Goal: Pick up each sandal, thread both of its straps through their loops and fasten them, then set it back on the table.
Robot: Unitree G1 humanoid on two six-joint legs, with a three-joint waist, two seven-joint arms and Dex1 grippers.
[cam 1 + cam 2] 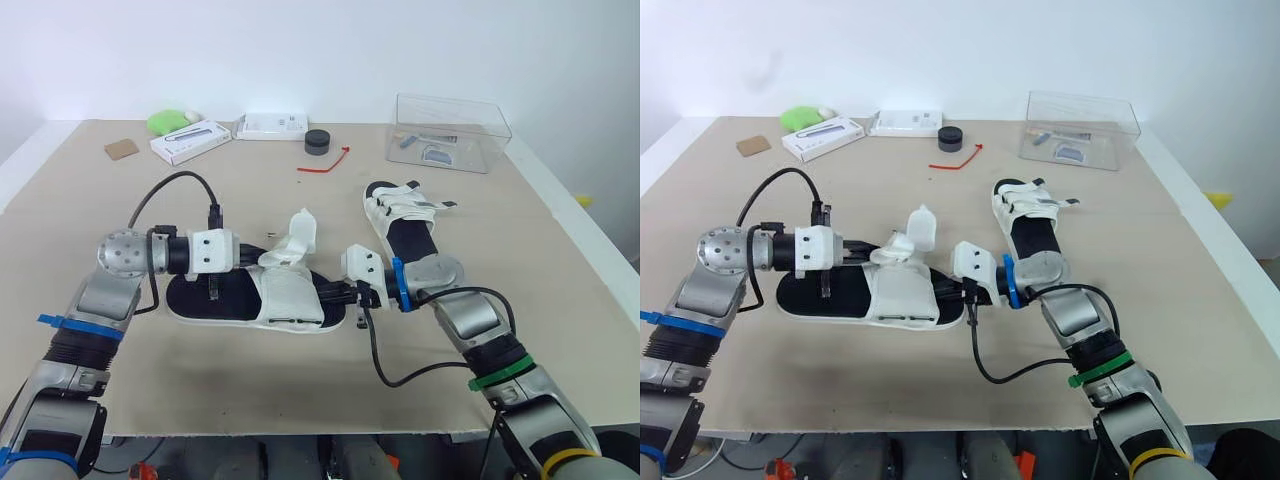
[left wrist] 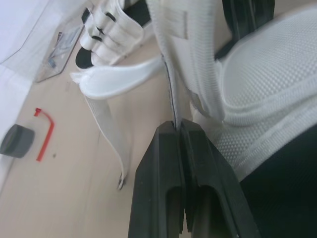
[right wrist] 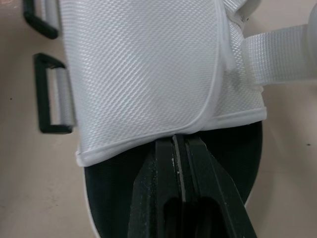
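Threading the straps of the near sandal is judged to be the step in hand, with neither strap yet fastened.

From the left eye view, the near sandal [image 1: 255, 305] is seen lying on the table [image 1: 300, 390], just in front and to the left of the far sandal [image 1: 405, 215], whose straps look already closed. One white strap [image 1: 300, 235] is raised above the near sandal.

From the left wrist view, the left gripper [image 2: 178, 130] is seen clamped on that strap's thin edge, while a second strap [image 2: 106, 124] hangs loose towards the far sandal.

From the right wrist view, the right gripper [image 3: 179, 141] is seen pinched on the rim of the white mesh flap [image 3: 143, 69], above the black sole [image 3: 114, 198]. Two black loops [image 3: 52, 94] lie beside the flap. Next, the strap's tip is likely to be carried to a loop and fed through while the flap is steadied.
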